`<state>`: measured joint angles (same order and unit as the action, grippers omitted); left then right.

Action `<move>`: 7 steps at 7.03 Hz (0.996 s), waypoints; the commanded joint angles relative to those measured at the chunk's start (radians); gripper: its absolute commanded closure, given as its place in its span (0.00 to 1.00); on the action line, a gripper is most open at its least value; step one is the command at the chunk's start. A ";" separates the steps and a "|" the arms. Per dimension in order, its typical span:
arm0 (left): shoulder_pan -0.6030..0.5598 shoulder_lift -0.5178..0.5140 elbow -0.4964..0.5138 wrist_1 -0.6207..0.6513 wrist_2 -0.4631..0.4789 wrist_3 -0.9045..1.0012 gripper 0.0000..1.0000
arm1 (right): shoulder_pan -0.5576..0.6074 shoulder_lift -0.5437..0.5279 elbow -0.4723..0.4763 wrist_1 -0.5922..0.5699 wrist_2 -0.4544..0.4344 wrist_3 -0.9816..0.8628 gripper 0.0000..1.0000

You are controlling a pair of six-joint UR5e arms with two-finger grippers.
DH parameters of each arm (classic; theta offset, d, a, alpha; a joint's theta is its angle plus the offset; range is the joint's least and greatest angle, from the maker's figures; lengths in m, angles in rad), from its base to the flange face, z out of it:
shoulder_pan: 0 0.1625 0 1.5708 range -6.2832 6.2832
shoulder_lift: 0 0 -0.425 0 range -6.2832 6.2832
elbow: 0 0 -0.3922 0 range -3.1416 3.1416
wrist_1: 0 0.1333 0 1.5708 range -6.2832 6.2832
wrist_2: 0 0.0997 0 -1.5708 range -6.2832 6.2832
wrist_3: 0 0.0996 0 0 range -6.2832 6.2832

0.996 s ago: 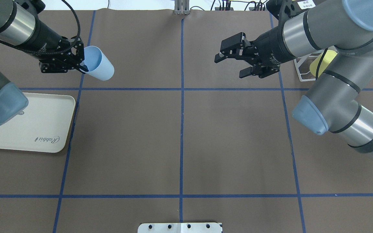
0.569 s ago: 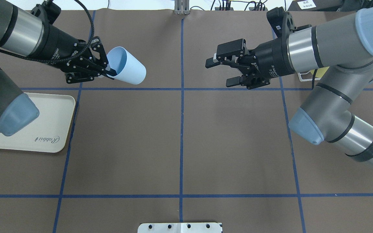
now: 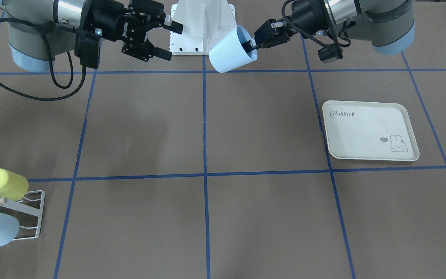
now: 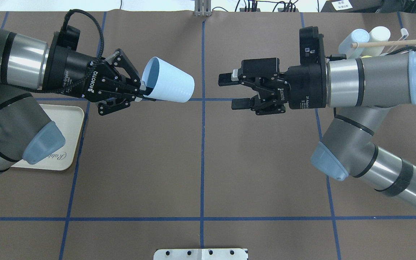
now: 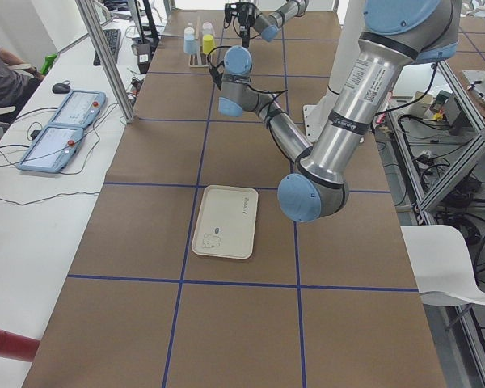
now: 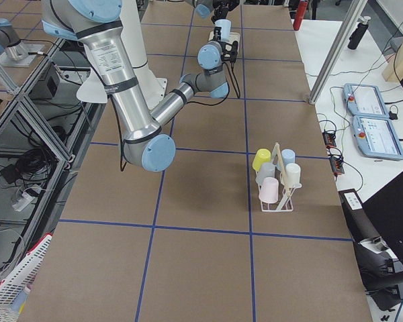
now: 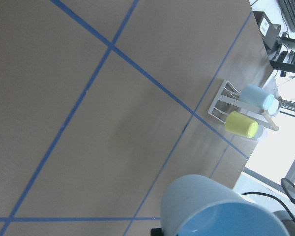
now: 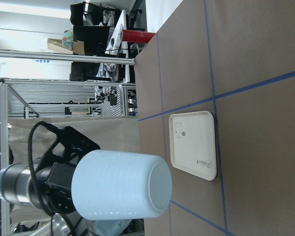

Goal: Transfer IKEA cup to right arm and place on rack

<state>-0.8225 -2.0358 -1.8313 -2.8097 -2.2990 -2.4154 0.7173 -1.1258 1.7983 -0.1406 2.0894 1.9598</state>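
two arms face each other across the centre tape line (image 4: pixel 202 151) of the counter (image 4: pixel 265 162). a second ago the left fingers (image 4: pixel 139 94) held the light blue ikea cup (image 4: pixel 170 86) far out to the left of that line. since then they have carried it in, so that its closed base nearly reaches the line. the cup lies sideways in the air with its base pointing across. the left fingers are clamped on the rim, one inside the mouth and one outside. the right fingers (image 4: pixel 238 104) have come in too. they wait just on the other side of the line, spread wide with nothing between them, level with the cup's base. the handover looks close: by my judgement only the gap needs closing before the right side can take the body. well to the right of the line, the white wire rack (image 6: pixel 277 164) already carries a yellow cup (image 6: pixel 260 159), a pale blue cup (image 6: pixel 288 155), a pink cup (image 6: pixel 269 191), a cream cup (image 6: pixel 292 174) and a greyish cup (image 6: pixel 264 174). well to the left of the line lies the cream rabbit tray (image 3: pixel 366 128).
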 commanded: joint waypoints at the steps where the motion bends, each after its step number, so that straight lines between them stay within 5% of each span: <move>1: 0.046 0.002 0.033 -0.305 0.145 -0.306 1.00 | -0.050 0.001 -0.004 0.133 -0.072 0.024 0.07; 3: 0.078 0.006 0.044 -0.436 0.237 -0.503 1.00 | -0.079 0.009 -0.005 0.205 -0.147 0.053 0.08; 7: 0.114 0.012 0.043 -0.487 0.251 -0.573 1.00 | -0.166 0.030 -0.037 0.349 -0.317 0.062 0.06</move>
<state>-0.7287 -2.0238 -1.7840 -3.2926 -2.0519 -2.9790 0.5715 -1.1065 1.7654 0.1943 1.8092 2.0210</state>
